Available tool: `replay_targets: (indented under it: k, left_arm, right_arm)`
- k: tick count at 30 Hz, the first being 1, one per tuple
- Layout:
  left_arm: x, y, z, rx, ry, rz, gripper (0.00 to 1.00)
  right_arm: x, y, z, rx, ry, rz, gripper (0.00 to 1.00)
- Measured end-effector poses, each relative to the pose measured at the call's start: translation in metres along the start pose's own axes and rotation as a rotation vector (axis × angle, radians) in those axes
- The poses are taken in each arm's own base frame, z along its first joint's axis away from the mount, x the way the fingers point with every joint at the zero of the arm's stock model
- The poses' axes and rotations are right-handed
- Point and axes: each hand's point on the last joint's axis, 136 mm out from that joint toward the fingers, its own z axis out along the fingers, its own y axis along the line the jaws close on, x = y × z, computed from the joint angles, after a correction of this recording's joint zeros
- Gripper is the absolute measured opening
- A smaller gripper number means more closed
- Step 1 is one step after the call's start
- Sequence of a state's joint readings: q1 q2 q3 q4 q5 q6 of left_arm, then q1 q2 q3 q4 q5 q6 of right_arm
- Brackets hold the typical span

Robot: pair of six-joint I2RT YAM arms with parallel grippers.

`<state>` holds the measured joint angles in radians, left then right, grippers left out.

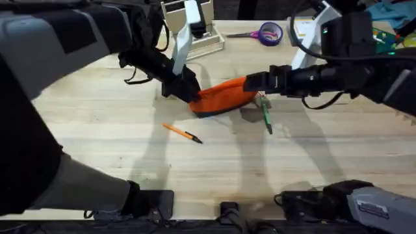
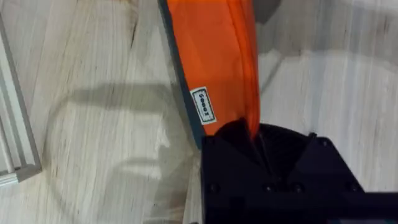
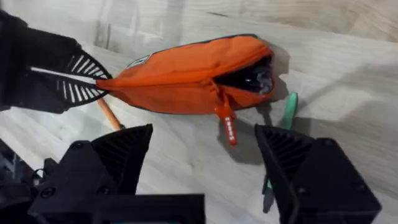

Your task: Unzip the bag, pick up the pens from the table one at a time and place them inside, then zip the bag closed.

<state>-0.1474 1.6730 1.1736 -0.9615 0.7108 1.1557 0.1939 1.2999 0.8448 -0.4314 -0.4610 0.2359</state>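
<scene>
From left to right, you see the orange pen [image 1: 182, 132] lying loose on the table [image 1: 97, 117], the left gripper [image 1: 187, 90] pinching the partly unzipped bag [image 1: 222, 97] at mid-table, the right gripper [image 3: 205, 162] spread beside it, and the green pen [image 1: 266, 117] just right.

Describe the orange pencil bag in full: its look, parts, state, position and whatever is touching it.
The bag is a soft, oblong orange fabric pouch with a dark navy underside and a small white label near one end. It lies on the table near the middle. Its zipper is partly open at one end, showing a dark interior, and an orange pull tab hangs down the side. The left gripper is shut on the closed end. The right gripper hovers open near the open end. The green pen lies just beside it.
</scene>
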Motion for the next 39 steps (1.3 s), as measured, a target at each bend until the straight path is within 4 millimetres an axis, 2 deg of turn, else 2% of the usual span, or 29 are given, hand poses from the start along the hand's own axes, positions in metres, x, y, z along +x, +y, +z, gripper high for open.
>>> replay_targets:
  k: [7,10,14,18,31,39]
  left_arm:
    - [0.000,0.000,0.000,0.000,0.000,0.000,0.042]
    - [0.000,0.000,0.000,0.000,0.000,0.000,0.042]
    - [0.000,0.000,0.000,0.000,0.000,0.000,0.042]
    - [0.000,0.000,0.000,0.000,0.000,0.000,0.042]
    - [0.000,0.000,0.000,0.000,0.000,0.000,0.042]
    - [0.000,0.000,0.000,0.000,0.000,0.000,0.042]
  right_arm:
    - [-0.005,-0.005,0.012,-0.002,-0.001,0.000,0.996]
    - [-0.005,-0.005,0.013,-0.001,0.001,0.002,0.958]
    - [-0.006,-0.005,0.013,-0.003,-0.006,-0.001,0.856]
    - [-0.012,-0.004,0.013,-0.008,-0.027,-0.011,0.712]
    - [-0.008,-0.010,0.022,-0.001,0.000,0.025,0.556]
    - [-0.011,-0.009,0.022,-0.005,-0.012,0.020,0.320]
